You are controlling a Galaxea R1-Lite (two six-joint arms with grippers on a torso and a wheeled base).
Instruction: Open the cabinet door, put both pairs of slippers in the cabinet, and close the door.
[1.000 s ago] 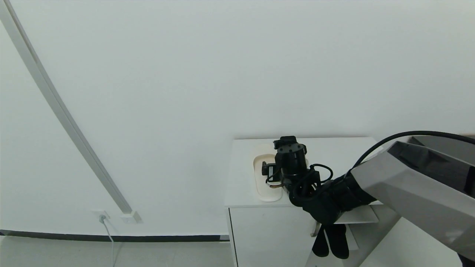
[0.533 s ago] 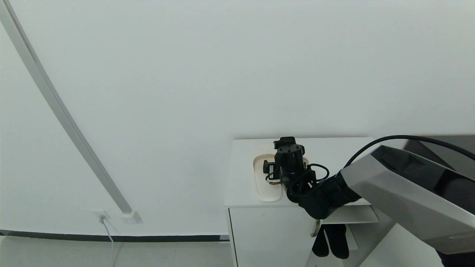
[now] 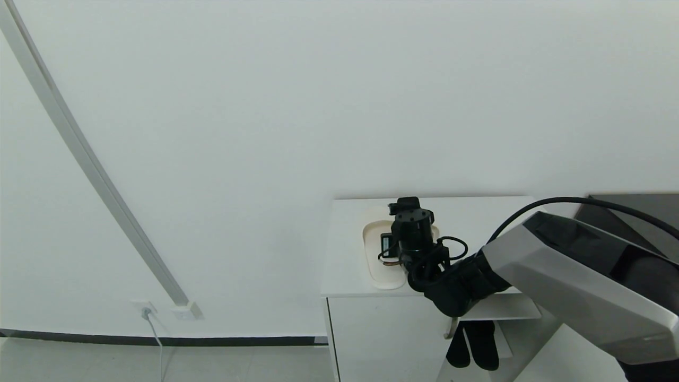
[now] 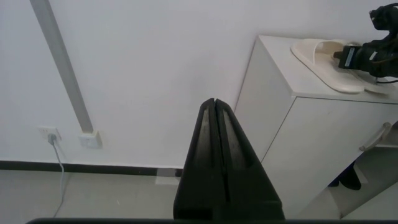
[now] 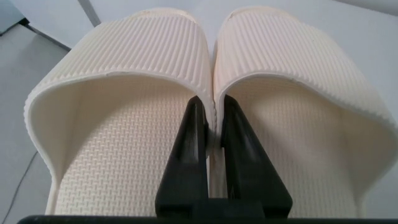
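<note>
A pair of cream slippers (image 5: pixel 143 106) lies side by side on top of the white cabinet (image 3: pixel 347 239). My right gripper (image 5: pixel 213 118) has one finger inside each slipper and is shut on their two touching inner walls. In the head view the right wrist (image 3: pixel 414 228) hangs over the cream slippers (image 3: pixel 377 268). A pair of black slippers (image 3: pixel 475 345) stands inside the cabinet, in its open right half. My left gripper (image 4: pixel 214 109) is shut with nothing in it, held in the air to the left of the cabinet (image 4: pixel 298 137).
A slanted white cable duct (image 3: pixel 95 170) runs down the wall to a socket with a cord (image 3: pixel 144 309) near the floor. A curved handle (image 3: pixel 450 328) sticks out from the shut left door. A dark surface (image 3: pixel 636 204) lies right of the cabinet.
My right arm has pushed a little further in over the cabinet top, and the wrist has shifted slightly left over the cream slippers. The slippers and cabinet have not moved.
</note>
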